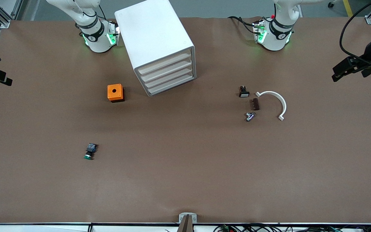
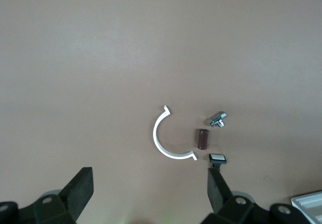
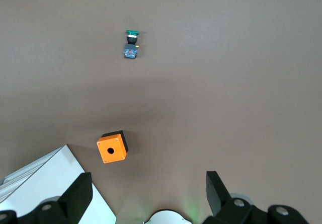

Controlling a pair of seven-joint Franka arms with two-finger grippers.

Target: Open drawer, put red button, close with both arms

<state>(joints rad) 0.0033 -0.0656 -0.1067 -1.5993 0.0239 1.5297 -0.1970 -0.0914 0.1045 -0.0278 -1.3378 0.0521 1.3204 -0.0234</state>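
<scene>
The right hand (image 3: 148,181) is held open above its own end of the worktop (image 1: 185,180). A green-capped button (image 1: 89,152) lies there; no red button is seen. The cabinet (image 1: 155,38) is judged nearer this arm, its drawers (image 1: 167,75) shut, fronts turned toward the front camera. The left hand (image 2: 149,176) is open over small parts (image 2: 202,139).

The front camera looked down from high across the brown paper-covered table (image 1: 185,180). Each wrist camera faced straight down from well above; the right one shared the orange square box (image 1: 115,92) (image 3: 112,147).
</scene>
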